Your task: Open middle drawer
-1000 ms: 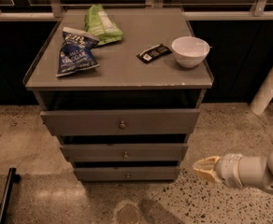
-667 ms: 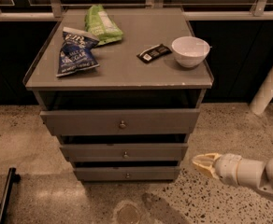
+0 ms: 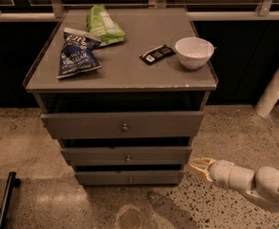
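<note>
The grey cabinet has three flat-fronted drawers stacked in the camera view. The middle drawer has a small round metal knob at its centre and sits nearly flush between the wider top drawer and the narrower bottom drawer. My gripper, with yellowish tips on a white arm, reaches in from the lower right. It is just right of the cabinet's right edge, at about the height between the middle and bottom drawers, and clear of the knob.
On the cabinet top lie a blue chip bag, a green bag, a small dark packet and a white bowl. A white post stands at the right. A dark bar lies on the speckled floor at lower left.
My gripper has moved a little to the left, closer to the cabinet's right side. The drawers have not moved.
</note>
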Robot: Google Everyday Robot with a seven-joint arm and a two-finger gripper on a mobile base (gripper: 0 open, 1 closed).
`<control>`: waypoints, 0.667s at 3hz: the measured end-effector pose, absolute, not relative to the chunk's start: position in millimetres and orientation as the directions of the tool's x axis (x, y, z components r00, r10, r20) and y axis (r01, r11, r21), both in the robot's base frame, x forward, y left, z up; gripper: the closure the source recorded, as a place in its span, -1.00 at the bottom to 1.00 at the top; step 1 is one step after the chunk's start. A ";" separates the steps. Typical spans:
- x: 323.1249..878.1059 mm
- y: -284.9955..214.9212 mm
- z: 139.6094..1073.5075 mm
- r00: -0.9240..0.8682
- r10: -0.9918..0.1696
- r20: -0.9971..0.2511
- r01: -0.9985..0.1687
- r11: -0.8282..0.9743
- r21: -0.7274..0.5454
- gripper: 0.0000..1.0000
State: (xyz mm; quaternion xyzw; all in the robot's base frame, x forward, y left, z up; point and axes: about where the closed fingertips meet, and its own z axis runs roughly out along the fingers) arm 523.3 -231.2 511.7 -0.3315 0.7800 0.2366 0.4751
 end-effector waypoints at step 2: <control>576.9 -205.1 511.4 -0.260 -0.288 -0.922 -0.767 0.642 0.016 1.00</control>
